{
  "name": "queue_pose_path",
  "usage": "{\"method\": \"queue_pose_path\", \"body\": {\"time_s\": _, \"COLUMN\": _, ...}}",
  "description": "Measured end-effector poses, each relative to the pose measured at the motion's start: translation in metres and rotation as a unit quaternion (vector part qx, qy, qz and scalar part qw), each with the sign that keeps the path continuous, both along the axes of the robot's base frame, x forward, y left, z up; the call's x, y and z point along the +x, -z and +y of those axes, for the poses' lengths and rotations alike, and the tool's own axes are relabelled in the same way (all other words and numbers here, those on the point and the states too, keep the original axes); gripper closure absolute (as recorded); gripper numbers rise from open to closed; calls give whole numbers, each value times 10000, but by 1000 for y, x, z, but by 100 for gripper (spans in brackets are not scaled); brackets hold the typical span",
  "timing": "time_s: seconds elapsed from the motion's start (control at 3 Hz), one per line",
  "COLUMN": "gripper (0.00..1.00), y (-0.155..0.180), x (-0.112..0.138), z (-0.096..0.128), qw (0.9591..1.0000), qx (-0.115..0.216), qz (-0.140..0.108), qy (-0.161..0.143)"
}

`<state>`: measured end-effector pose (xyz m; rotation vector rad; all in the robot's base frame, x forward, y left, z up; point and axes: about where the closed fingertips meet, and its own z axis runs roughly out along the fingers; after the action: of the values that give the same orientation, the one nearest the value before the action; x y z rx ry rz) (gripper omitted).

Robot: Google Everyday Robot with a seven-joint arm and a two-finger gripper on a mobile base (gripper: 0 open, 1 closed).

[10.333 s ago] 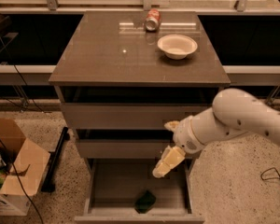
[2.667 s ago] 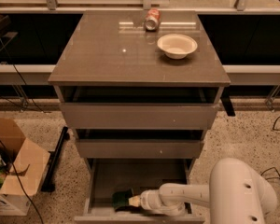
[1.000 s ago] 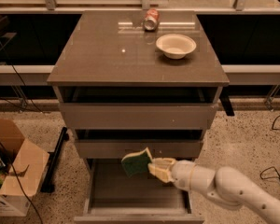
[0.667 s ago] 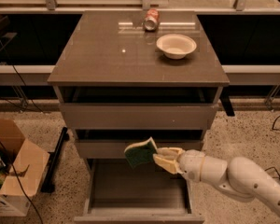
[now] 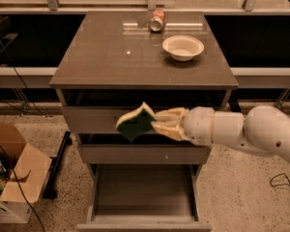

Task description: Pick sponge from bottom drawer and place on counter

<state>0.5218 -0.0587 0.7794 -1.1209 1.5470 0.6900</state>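
Note:
My gripper (image 5: 154,122) is shut on the sponge (image 5: 135,123), a dark green block with a pale edge. It holds the sponge in the air in front of the top drawer, just below the counter's front edge. The white arm reaches in from the right. The bottom drawer (image 5: 144,217) stands pulled open below, with a bare pale grey floor. The counter (image 5: 111,52) is the glossy brown-grey top of the cabinet.
A white bowl (image 5: 182,47) sits at the counter's right rear and a red soda can (image 5: 157,20) lies at its back edge. The two upper drawers are shut. A cardboard box (image 5: 9,178) stands on the floor at the left.
My gripper went down into the bottom drawer, closed on the sponge and has lifted it from the drawer floor up to top-drawer height.

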Motion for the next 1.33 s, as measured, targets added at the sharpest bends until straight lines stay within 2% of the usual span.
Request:
{"method": "queue_pose_path", "body": {"time_s": 0.33, "gripper": 100, "y": -80, "x": 29, "z": 20, "qw": 9973, "qx": -313, "qz": -626, "qy": -212}}
{"method": "queue_pose_path", "body": {"time_s": 0.67, "gripper": 100, "y": -80, "x": 28, "z": 20, "qw": 9973, "qx": -315, "qz": -621, "qy": -216}}
{"method": "queue_pose_path", "body": {"time_s": 1.0, "gripper": 100, "y": -93, "x": 47, "z": 27, "qw": 9962, "qx": -297, "qz": -792, "qy": -190}}
{"method": "queue_pose_path", "body": {"time_s": 1.33, "gripper": 100, "y": -110, "x": 86, "z": 43, "qw": 9945, "qx": -218, "qz": -1001, "qy": -201}}
